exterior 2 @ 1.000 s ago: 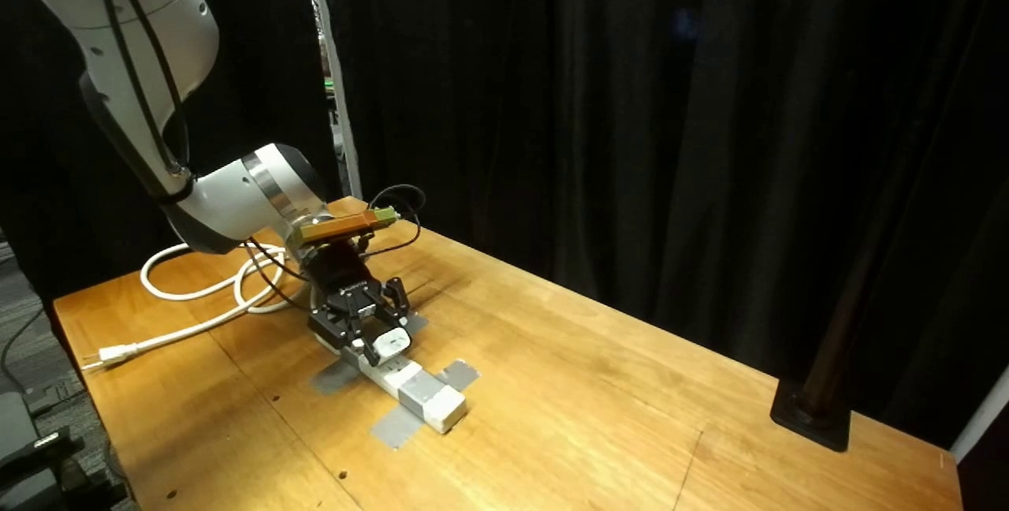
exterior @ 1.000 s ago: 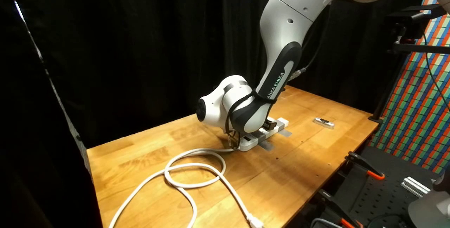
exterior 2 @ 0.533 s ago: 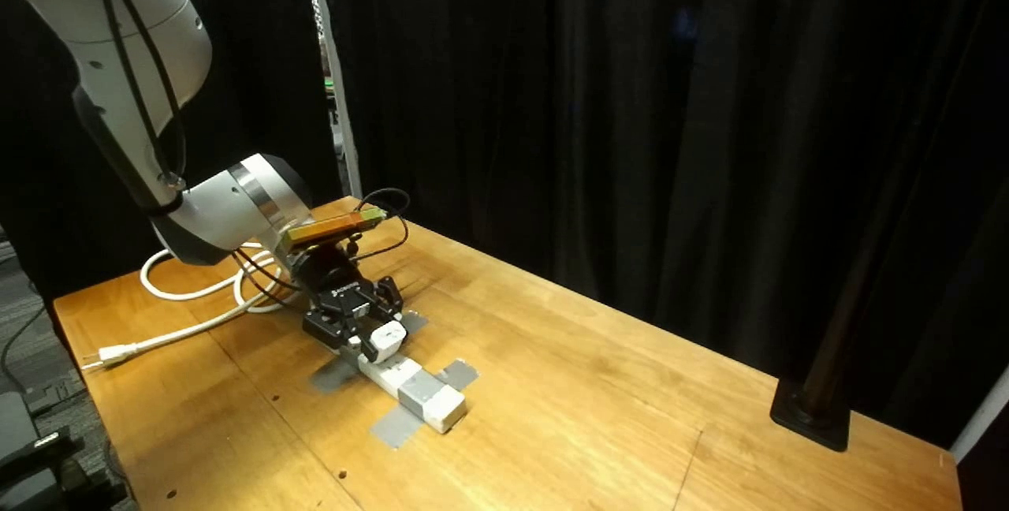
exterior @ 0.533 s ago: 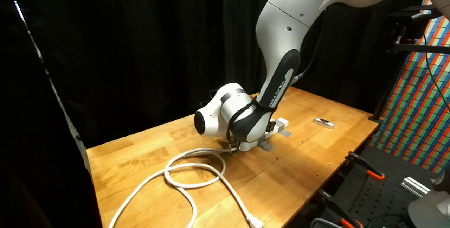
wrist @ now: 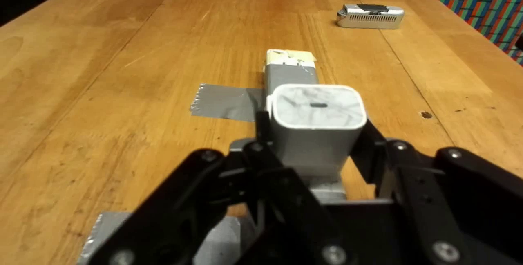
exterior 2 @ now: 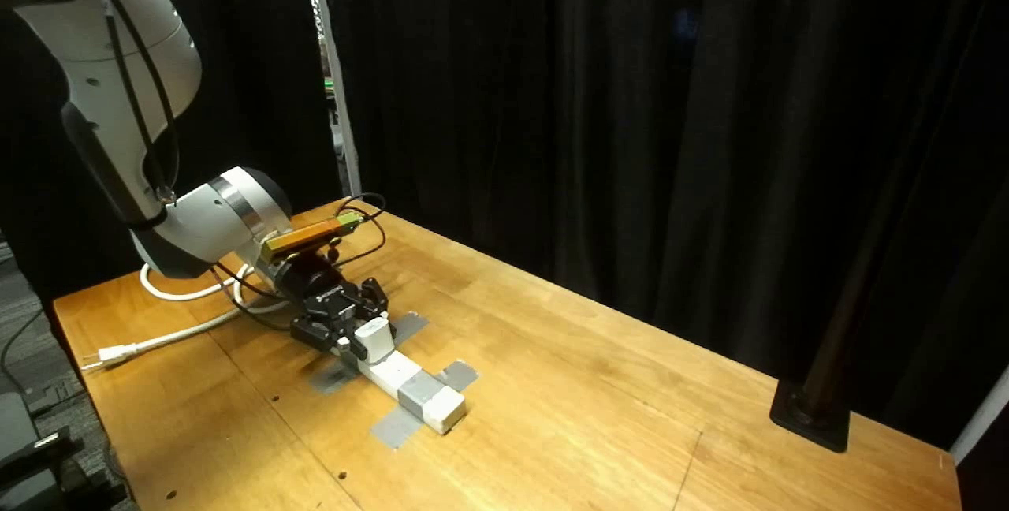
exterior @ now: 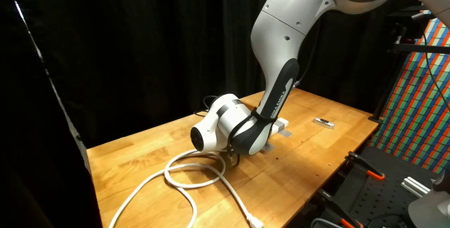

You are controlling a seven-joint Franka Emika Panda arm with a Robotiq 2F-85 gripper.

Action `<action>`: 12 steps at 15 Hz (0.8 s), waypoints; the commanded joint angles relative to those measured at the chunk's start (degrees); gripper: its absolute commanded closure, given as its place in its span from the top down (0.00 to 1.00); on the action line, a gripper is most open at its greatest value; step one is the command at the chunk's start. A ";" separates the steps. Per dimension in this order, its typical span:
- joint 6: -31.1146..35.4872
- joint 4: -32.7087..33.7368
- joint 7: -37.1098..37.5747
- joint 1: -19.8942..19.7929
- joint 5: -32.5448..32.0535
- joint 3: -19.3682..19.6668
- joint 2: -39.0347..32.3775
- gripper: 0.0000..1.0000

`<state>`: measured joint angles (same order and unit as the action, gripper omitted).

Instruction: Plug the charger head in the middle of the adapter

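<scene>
The charger head (wrist: 318, 107), a white block with one slot in its end face, sits between the black fingers (wrist: 367, 150) of my gripper (wrist: 316, 136), which press on both its sides. It stands close to upright over the adapter (exterior 2: 390, 373), a white strip taped to the table. Its lower end looks to be at the strip's top; whether its prongs enter a socket I cannot tell. Beyond the block, the adapter's far end (wrist: 291, 57) shows in the wrist view. In an exterior view the arm hides the gripper, and only the adapter's end (exterior: 283, 121) peeks out.
Grey tape (exterior 2: 398, 426) crosses the strip onto the table. A coiled white cord (exterior: 233, 196) lies near the arm, its plug (exterior 2: 118, 352) at the table's edge. A small vented silver item (wrist: 369, 17) lies further off. A black post base (exterior 2: 812, 412) stands at a corner.
The arm has sunk and the wrist has tilted back toward the cord. With it the charger head has swung from leaning to nearly upright, staying between the fingers.
</scene>
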<state>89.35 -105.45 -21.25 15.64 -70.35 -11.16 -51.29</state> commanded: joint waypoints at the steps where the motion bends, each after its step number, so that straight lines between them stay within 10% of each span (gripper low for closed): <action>1: -0.17 0.19 2.81 0.21 3.03 -2.58 -3.80 0.23; 6: -0.23 2.13 0.62 -1.44 3.96 -2.59 -4.06 0.23; 7: 0.11 2.01 0.30 -1.80 4.27 -2.80 -3.59 0.73; 12: 3.61 1.18 0.88 -3.65 7.48 -3.46 -0.72 1.00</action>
<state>90.88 -103.60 -20.66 13.65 -66.27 -13.00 -52.78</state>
